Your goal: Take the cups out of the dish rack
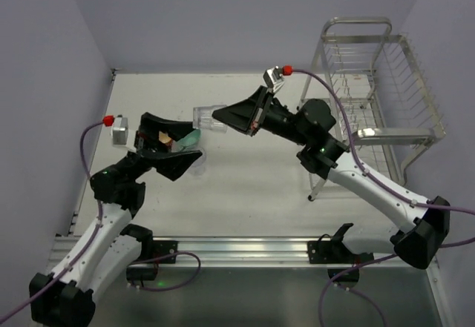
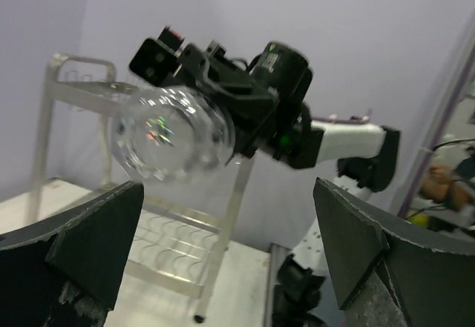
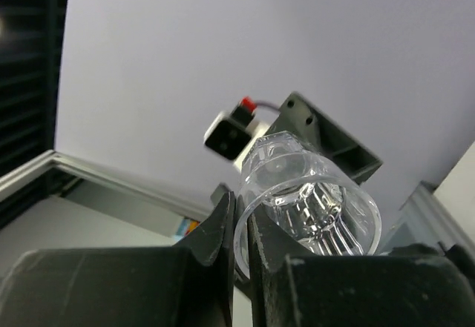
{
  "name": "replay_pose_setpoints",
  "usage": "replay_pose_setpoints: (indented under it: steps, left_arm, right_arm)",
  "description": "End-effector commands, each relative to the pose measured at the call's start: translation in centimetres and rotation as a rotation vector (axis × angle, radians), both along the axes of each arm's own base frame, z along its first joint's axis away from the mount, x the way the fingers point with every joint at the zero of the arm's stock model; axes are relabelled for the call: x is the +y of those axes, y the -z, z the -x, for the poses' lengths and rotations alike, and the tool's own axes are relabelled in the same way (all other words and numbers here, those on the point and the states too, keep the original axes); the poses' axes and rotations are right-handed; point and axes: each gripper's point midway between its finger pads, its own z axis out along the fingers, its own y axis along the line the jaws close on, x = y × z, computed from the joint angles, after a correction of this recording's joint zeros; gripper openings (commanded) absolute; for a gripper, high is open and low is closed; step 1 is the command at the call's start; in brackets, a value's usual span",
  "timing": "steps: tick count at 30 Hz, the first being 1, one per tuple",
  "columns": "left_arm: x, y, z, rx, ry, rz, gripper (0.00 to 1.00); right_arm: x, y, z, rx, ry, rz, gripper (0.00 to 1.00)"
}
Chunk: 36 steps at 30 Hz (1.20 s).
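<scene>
No legible text, apparently.

**Lavender walls around a white table**

Pale lavender walls [image 1: 223, 15] close the scene at the top, left and right of the overhead view, evenly lit, with soft shadows. A white tabletop [image 1: 245, 186] fills the middle. A silver metal rail [image 1: 245, 247] runs along its lower edge, with a grey surface [image 1: 260, 297] below. In the right wrist view, a dark slatted panel [image 3: 26, 67] fills the upper left.
</scene>
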Motion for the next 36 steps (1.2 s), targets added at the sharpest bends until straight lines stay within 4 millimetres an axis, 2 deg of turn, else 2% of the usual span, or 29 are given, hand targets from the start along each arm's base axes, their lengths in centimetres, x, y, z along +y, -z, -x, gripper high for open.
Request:
replay_pose_setpoints:
  steps: [1,2,3,4,5,6,7,8,9,10,11,12,13,14,15,16,17,18,19,21,22,23,24,25,28,29,36]
  left_arm:
    - [1.4,-0.3,-1.5,-0.102,-0.254,-0.121,1.00]
    - [1.6,1.8,-3.1,0.017,-0.305,-0.182,1.00]
    - [3.2,0.4,-4.1,0.050,-0.427,-0.156,1.00]
    - [4.1,0.7,-5.0,0.064,-0.506,-0.189,1.00]
    - [5.6,2.0,-6.3,0.156,-0.609,-0.209,1.00]
    - [6.9,1.9,-6.2,0.181,-0.677,-0.198,1.00]
    - [7.9,1.4,-6.3,0.190,-0.737,-0.195,1.00]
    - [9.8,2.4,-7.0,0.260,-0.844,-0.200,1.00]
    - [11.0,2.5,-6.8,0.285,-0.899,-0.188,1.00]
    - [12.2,2.4,-6.9,0.315,-0.960,-0.178,1.00]
    - [14.2,4.1,-7.3,0.403,-1.065,-0.202,1.00]
    - [15.2,4.6,-7.4,0.443,-1.118,-0.211,1.00]
    - [16.0,5.0,-7.5,0.479,-1.160,-0.215,1.00]
    - [17.7,6.0,-7.4,0.543,-1.248,-0.237,1.00]
    - [18.4,6.8,-7.7,0.584,-1.290,-0.256,1.00]
    - [19.1,8.0,-7.5,0.635,-1.327,-0.292,1.00]
    - [20.4,7.9,-7.3,0.662,-1.396,-0.280,1.00]
    - [21.0,8.3,-7.2,0.690,-1.431,-0.289,1.00]
    - [22.3,8.8,-6.6,0.737,-1.501,-0.286,1.00]
    - [23.6,9.3,-5.8,0.781,-1.570,-0.277,1.00]
    - [24.2,9.9,-5.4,0.812,-1.598,-0.276,1.00]
    - [25.1,9.9,-4.9,0.823,-1.648,-0.261,1.00]
    - [25.4,10.0,-4.6,0.833,-1.669,-0.255,1.00]
    - [25.7,10.3,-4.4,0.846,-1.681,-0.255,1.00]
    - [25.6,10.6,-4.3,0.843,-1.676,-0.264,1.00]
    - [25.4,10.6,-4.4,0.841,-1.661,-0.266,1.00]
    - [24.2,11.0,-4.8,0.826,-1.585,-0.270,1.00]
  right_arm:
    - [-1.1,-1.6,-2.7,-0.140,0.168,0.166,0.00]
    - [-1.1,-0.6,-3.2,-0.120,0.185,0.225,0.00]
    - [-1.4,-1.5,-3.9,-0.162,0.236,0.251,0.00]
    - [-1.5,0.1,-4.3,-0.133,0.247,0.327,0.00]
    - [-1.3,0.7,-5.0,-0.133,0.265,0.366,0.00]
    - [-1.7,-0.1,-5.8,-0.181,0.311,0.393,0.00]
    - [-1.6,0.2,-6.3,-0.191,0.326,0.426,0.00]
    - [-1.0,2.0,-7.0,-0.170,0.318,0.489,0.00]
    - [-0.8,1.5,-7.4,-0.210,0.321,0.509,0.00]
    - [-0.4,2.0,-7.7,-0.218,0.313,0.537,0.00]
    - [0.1,3.0,-7.8,-0.209,0.290,0.582,0.00]
    - [1.5,3.5,-8.3,-0.239,0.268,0.620,0.00]
    - [2.2,4.1,-8.6,-0.250,0.265,0.658,0.00]
    - [2.7,5.6,-8.5,-0.234,0.244,0.725,0.00]
    - [4.4,6.1,-8.7,-0.254,0.223,0.755,0.00]
    - [4.8,7.1,-8.6,-0.240,0.207,0.793,0.00]
    - [5.2,7.6,-9.0,-0.237,0.223,0.818,0.00]
    - [6.4,8.2,-9.0,-0.250,0.212,0.843,0.00]
    - [6.7,8.0,-8.7,-0.264,0.218,0.870,0.00]
    - [7.4,8.9,-8.8,-0.268,0.218,0.926,0.00]
    - [8.0,12.0,-8.8,-0.237,0.178,1.013,0.00]
    - [8.6,11.4,-8.6,-0.264,0.182,1.017,0.00]
    - [8.9,12.4,-8.7,-0.263,0.180,1.051,0.00]
    - [9.5,14.3,-8.7,-0.254,0.161,1.096,0.00]
    - [10.4,16.5,-8.2,-0.260,0.146,1.150,0.00]
    - [10.7,17.9,-8.0,-0.255,0.130,1.174,0.00]
    - [11.7,21.8,-7.9,-0.268,0.099,1.249,0.00]
